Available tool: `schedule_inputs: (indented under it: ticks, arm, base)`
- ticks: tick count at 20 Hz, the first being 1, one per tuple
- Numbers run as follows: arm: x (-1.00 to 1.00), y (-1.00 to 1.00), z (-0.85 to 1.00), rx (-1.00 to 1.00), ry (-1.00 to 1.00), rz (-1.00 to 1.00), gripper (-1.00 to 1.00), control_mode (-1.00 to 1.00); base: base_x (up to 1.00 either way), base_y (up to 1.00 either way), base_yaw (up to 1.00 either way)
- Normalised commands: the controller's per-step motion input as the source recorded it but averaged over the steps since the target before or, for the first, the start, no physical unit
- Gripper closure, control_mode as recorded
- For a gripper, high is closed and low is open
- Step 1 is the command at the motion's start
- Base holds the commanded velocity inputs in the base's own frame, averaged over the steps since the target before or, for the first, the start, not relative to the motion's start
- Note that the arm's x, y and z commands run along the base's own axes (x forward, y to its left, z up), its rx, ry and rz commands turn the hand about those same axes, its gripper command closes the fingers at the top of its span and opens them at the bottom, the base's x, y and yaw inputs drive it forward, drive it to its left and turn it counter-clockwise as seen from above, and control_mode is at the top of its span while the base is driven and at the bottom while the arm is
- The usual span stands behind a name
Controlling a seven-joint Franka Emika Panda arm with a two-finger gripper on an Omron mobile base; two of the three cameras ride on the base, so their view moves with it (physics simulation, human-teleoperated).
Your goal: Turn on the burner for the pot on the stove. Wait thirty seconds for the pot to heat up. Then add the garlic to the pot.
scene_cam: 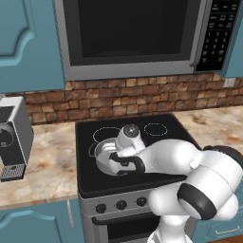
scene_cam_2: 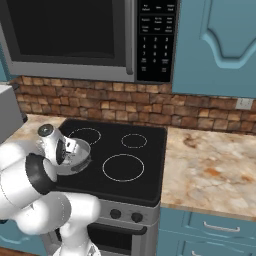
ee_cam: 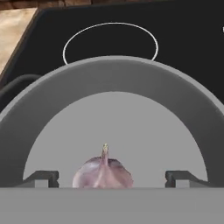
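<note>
Over the front-left burner of the black glass-topped stove (scene_cam_2: 145, 165) hangs the white arm's pincer (ee_cam: 112, 177), pointing down into the wide, shallow grey metal pot (ee_cam: 131, 83). Its 2 dark fingertips (ee_cam: 41, 177) stand wide apart, 1 on each side of the small pale bulb of garlic (ee_cam: 103, 173), and neither touches it: the pincer is released, holding nothing. The garlic sits upright on the pot's flat floor, pointed tip up, so the last step of the task looks done and the hand seems placed low only to let the bulb go gently rather than drop it from height.

From the hand view comes the bulb itself, the gap on both sides of it, and a thin white burner ring (ee_cam: 110, 27) beyond the pot's far rim. Both base views hide the garlic behind the wrist; instead they give the setting: the pot (scene_cam: 102, 152) on the stove's left side, the row of black knobs (scene_cam: 121, 205) on the silver front, the marbled counter (scene_cam_2: 215, 175), and the microwave (scene_cam: 137, 33) above.
</note>
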Motion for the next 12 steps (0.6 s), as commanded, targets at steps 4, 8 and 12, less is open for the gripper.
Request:
schedule_inputs:
  ticks: [4,8,12]
  arm:
    - [-0.18,0.0,0.9,0.0,-0.13,0.0,-1.0,-1.0]
    - [-0.63,0.0,0.35,0.0,-0.32,0.0,-1.0,-1.0]
    - [-0.56,0.0,0.24,-0.02,-0.49,0.0,-1.0,-1.0]
  base:
    - [0.0,0.0,0.0]
    - [0.0,0.0,0.0]
    - [0.0,0.0,0.0]
